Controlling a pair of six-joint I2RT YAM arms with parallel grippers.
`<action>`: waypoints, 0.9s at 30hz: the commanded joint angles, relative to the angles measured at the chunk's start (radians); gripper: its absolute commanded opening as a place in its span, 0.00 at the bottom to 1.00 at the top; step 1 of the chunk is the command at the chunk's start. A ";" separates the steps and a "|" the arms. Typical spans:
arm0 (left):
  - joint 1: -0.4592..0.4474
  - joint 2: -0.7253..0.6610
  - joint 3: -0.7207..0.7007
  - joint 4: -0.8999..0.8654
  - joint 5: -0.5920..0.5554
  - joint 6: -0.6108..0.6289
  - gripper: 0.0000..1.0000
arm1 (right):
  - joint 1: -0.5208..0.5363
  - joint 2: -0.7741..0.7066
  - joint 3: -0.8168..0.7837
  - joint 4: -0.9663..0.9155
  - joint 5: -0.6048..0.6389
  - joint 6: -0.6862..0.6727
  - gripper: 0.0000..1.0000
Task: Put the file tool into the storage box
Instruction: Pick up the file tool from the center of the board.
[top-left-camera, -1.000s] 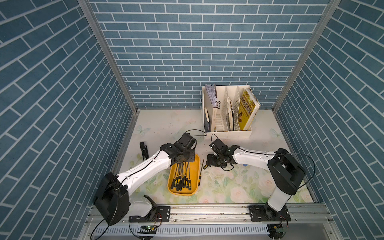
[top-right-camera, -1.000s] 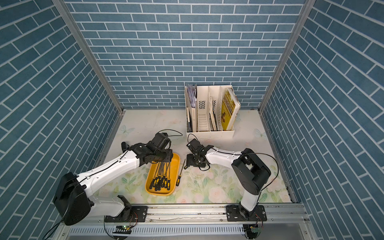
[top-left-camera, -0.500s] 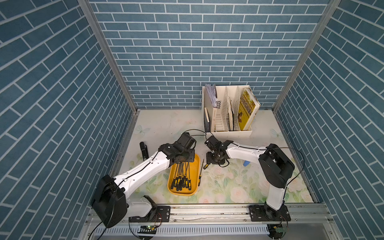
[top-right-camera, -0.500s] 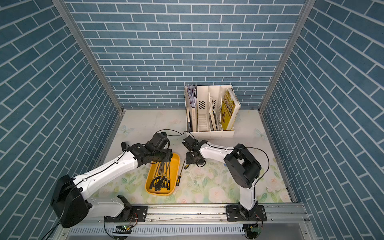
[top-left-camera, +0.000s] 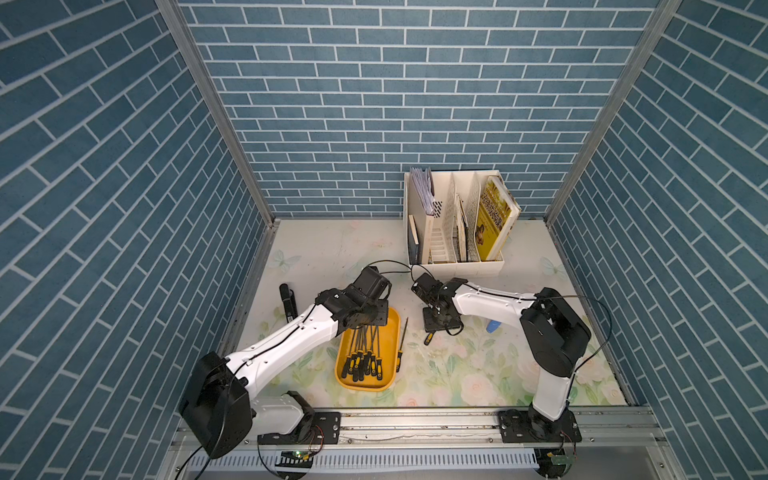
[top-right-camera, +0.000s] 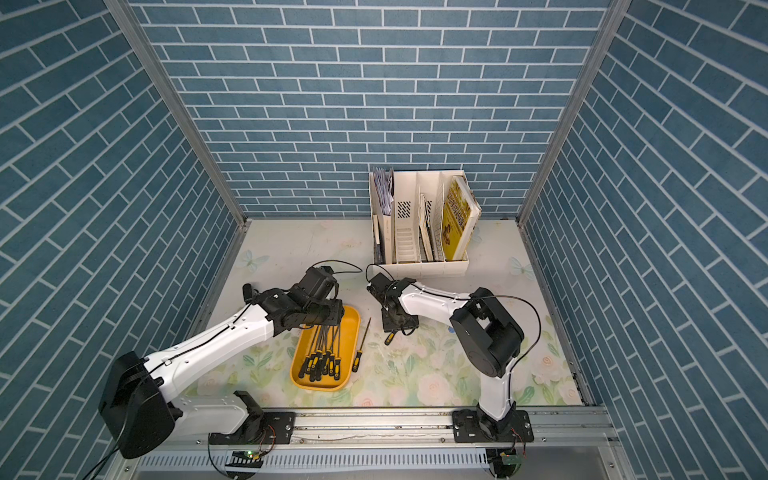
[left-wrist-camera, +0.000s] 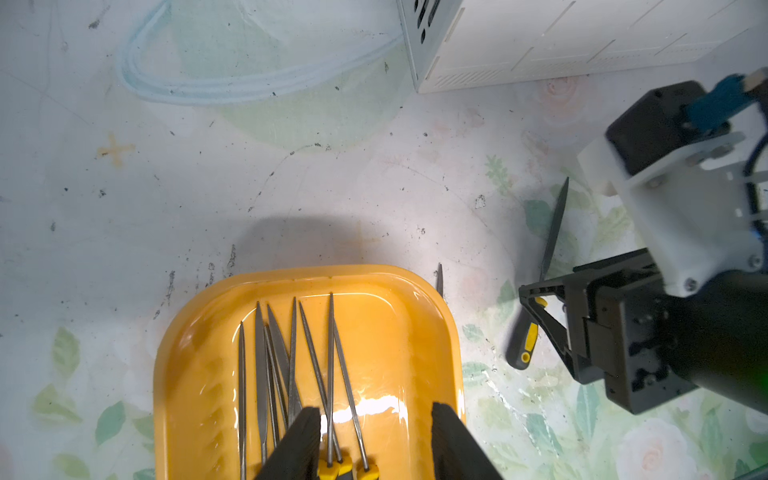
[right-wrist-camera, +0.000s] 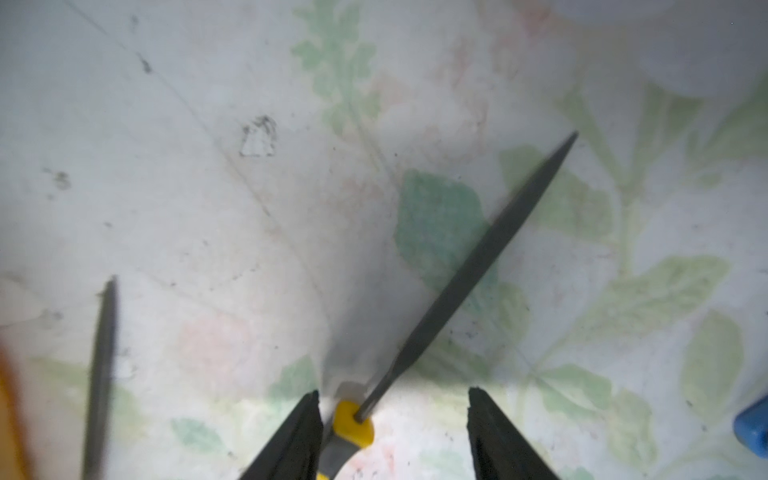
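Worktop (top-left-camera: 332, 249): pale floral sheet, scuffed. Blue brick-patterned walls (top-left-camera: 374, 104) on three sides, metal rail (top-left-camera: 415, 424) along the front edge.

Storage box (top-left-camera: 390, 328) sits near the front edge, left of centre, holding a bunch of files (top-left-camera: 363, 357). Left gripper (left-wrist-camera: 376, 409) hangs over its far end, jaws apart, nothing clamped.

A loose file (top-left-camera: 402, 343) lies just beside the box's right rim. Beyond it, towards the right edge, the file tool (right-wrist-camera: 469, 266) lies flat. Right gripper (right-wrist-camera: 392, 390) straddles its handle, jaws not closed on it.

White organiser (top-left-camera: 457, 266) stands at the back edge. A black item (top-left-camera: 288, 301) lies at the left edge and a blue item (top-left-camera: 493, 325) near the right arm.
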 joint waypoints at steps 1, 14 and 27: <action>-0.002 -0.024 -0.018 -0.010 0.002 0.003 0.48 | 0.009 -0.100 -0.040 0.013 -0.038 0.034 0.63; -0.002 -0.032 -0.024 -0.013 -0.004 0.003 0.48 | 0.086 -0.058 -0.065 0.050 -0.040 0.117 0.63; -0.002 -0.050 -0.053 0.001 -0.009 0.002 0.48 | 0.100 -0.014 -0.059 -0.003 0.033 0.114 0.60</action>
